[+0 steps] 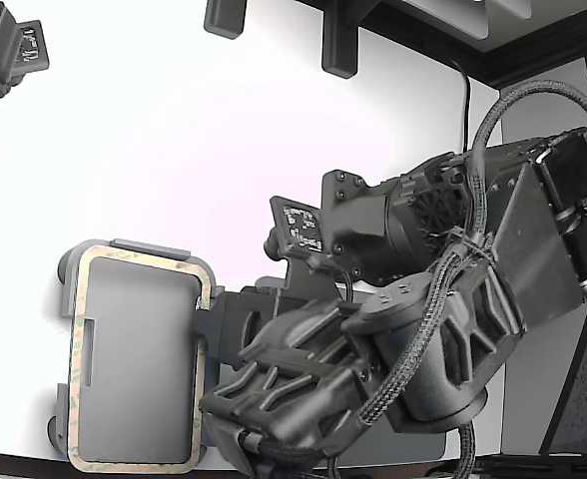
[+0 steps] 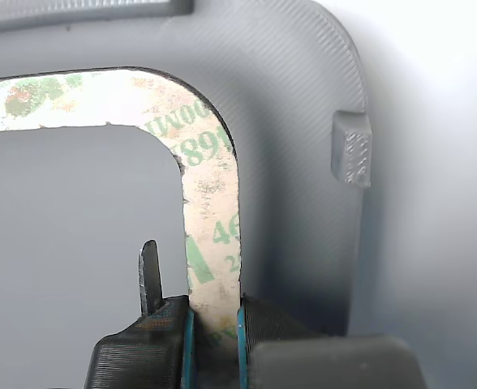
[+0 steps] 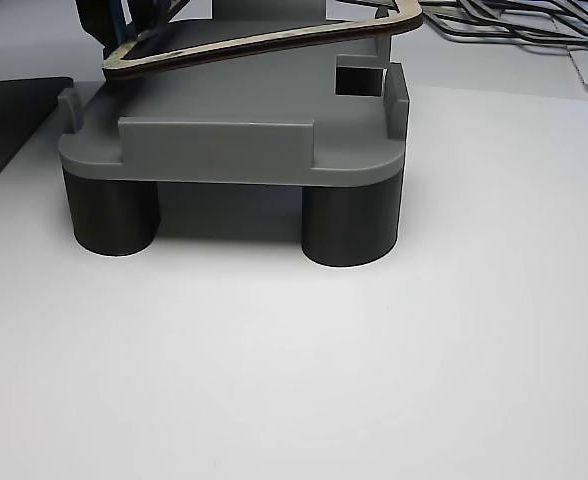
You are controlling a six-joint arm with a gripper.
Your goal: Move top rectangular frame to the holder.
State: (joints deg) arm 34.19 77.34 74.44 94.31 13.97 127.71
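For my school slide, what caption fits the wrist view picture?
Black gripper pinching the thin speckled tan rectangular frame over the light grey plastic holder.

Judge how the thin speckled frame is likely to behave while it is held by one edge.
The frame, a thin hollow outline, is probably light. Held at one side by the tool, it spans above the holder without obvious sag, so fairly stiff, though perhaps bendable.
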